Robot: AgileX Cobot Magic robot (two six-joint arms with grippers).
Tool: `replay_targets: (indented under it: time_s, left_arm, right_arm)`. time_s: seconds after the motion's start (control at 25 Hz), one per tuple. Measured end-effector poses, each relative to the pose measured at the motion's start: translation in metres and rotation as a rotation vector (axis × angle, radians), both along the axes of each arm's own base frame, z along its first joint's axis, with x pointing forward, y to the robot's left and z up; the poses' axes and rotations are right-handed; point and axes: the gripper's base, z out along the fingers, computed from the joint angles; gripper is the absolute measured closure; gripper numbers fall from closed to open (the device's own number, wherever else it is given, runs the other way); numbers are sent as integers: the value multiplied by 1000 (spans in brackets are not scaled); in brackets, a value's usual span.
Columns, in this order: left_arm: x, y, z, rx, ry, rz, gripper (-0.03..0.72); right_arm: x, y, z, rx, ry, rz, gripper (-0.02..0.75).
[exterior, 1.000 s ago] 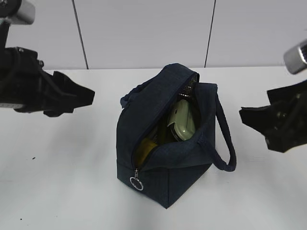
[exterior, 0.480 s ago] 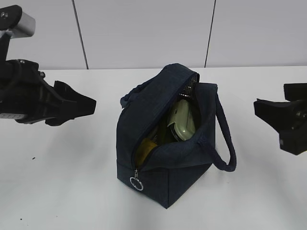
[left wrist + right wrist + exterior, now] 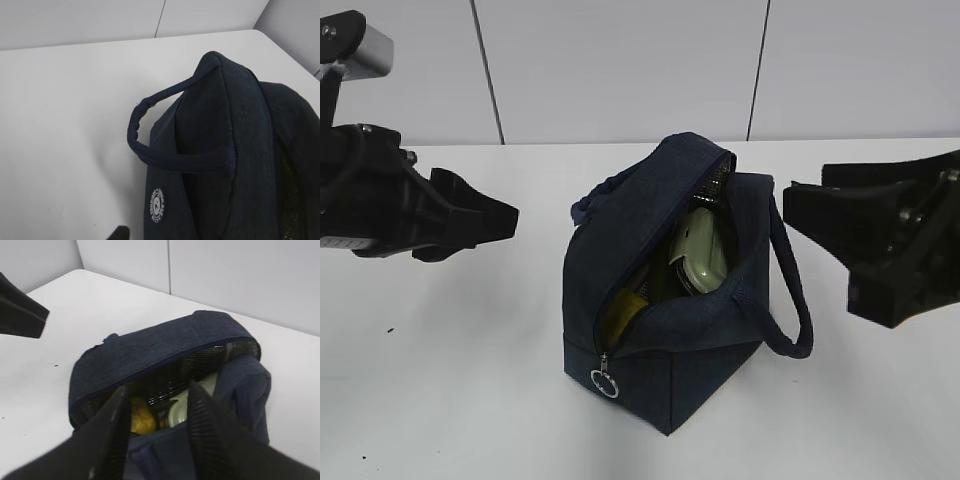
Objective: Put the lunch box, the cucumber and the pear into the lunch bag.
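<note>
White table (image 3: 440, 380): lunch bag (image 3: 660, 300) between both arms; right fingers (image 3: 200, 425) parted, empty, above it; left fingers' state unclear.

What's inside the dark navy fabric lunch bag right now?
Through the open top of the navy lunch bag a pale sage-green lunch box lid and something yellow, likely the pear, show. No cucumber is clearly visible; the fabric hides the rest.

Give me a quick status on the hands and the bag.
Both hands, left and right, empty and clear of the bag. Bag unzipped; lunch box and pear visible inside. Nothing in the way.
</note>
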Motion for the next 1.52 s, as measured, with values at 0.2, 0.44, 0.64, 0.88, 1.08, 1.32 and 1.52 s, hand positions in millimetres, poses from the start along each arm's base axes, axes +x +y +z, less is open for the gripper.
replay_targets:
  time_s: [0.2, 0.44, 0.64, 0.88, 1.08, 1.32, 1.52]
  left_arm:
    - [0, 0, 0, -2, 2, 0, 389]
    - [0, 0, 0, -2, 1, 1, 389]
    - [0, 0, 0, -2, 1, 1, 389]
    - [0, 0, 0, -5, 3, 2, 389]
    - [0, 0, 0, -5, 3, 2, 396]
    - [0, 0, 0, -5, 3, 1, 409]
    - [0, 0, 0, -5, 3, 1, 428]
  right_arm:
    - [-6, 8, 0, 65, 52, 25, 468]
    - [-20, 22, -6, 63, 136, 121, 479]
    - [-36, 34, -12, -41, 149, 262, 479]
    - [-33, 35, -6, -16, 85, 252, 479]
    - [-31, 36, -8, -26, 77, 251, 479]
    - [-30, 38, -10, -46, 71, 259, 479]
    - [-27, 39, -12, -43, 76, 233, 479]
